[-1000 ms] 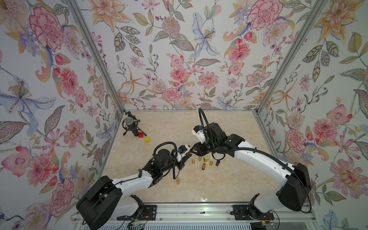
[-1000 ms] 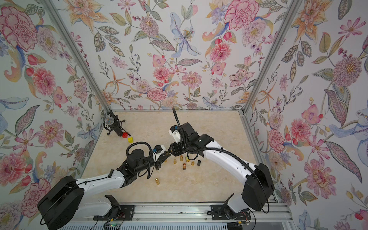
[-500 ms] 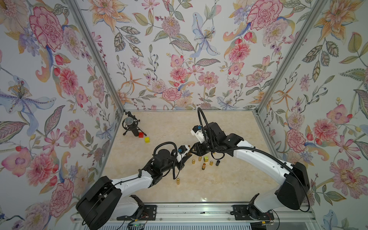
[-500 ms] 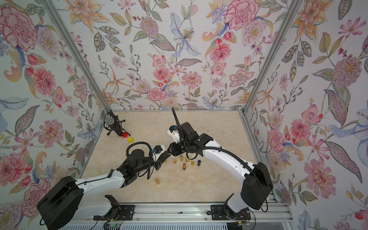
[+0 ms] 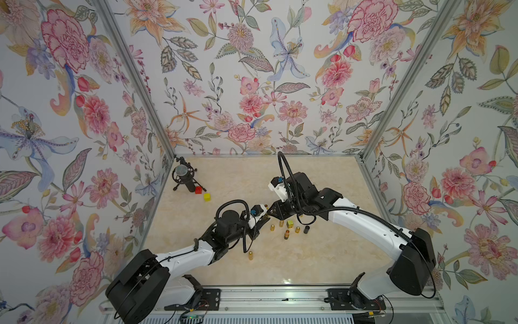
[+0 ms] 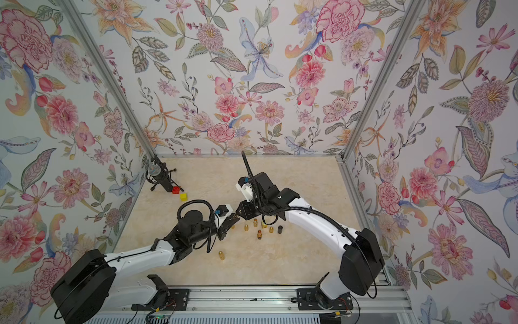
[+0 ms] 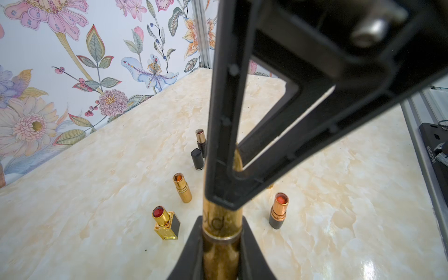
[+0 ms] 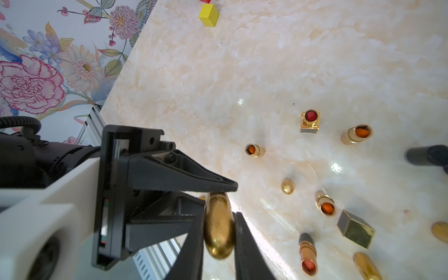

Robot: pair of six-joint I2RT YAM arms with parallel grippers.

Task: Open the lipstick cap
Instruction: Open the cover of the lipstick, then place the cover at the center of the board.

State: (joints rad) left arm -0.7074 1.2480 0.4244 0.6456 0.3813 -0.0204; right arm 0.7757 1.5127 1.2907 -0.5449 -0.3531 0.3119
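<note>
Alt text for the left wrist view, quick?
The left gripper holds a gold lipstick by its near end, and the right gripper is shut on its far end. Uncapped lipsticks stand beyond on the marble table.

arms (image 5: 361, 221): white shells, black joints | cables (image 5: 232, 200): black corrugated | left gripper (image 7: 221, 218): black

Standing lipsticks (image 5: 286, 234) crowd the table's (image 5: 229, 174) middle; its far side lies open.

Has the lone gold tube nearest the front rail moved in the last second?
No. The gold tube sits at the same spot in both top views, no nearer the front rail than before.
</note>
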